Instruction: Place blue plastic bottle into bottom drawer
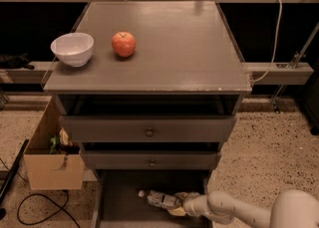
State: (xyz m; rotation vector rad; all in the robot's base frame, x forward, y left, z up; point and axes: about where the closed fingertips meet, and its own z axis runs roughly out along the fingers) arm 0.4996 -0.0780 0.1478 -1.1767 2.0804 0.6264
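The blue plastic bottle [158, 199] lies on its side over the floor of the bottom drawer [119, 207], which is pulled out below the two upper drawers. Its white cap points left. My gripper [177, 204] reaches in from the lower right on a white arm and is shut on the bottle's right end. Whether the bottle rests on the drawer floor or hangs just above it, I cannot tell.
A red apple [123, 44] and a white bowl [73, 48] sit on the cabinet top [174, 48]. Two upper drawers with round knobs [149, 132] stand slightly open. A cardboard box [50, 162] with items stands on the floor to the left, next to a black cable [30, 207].
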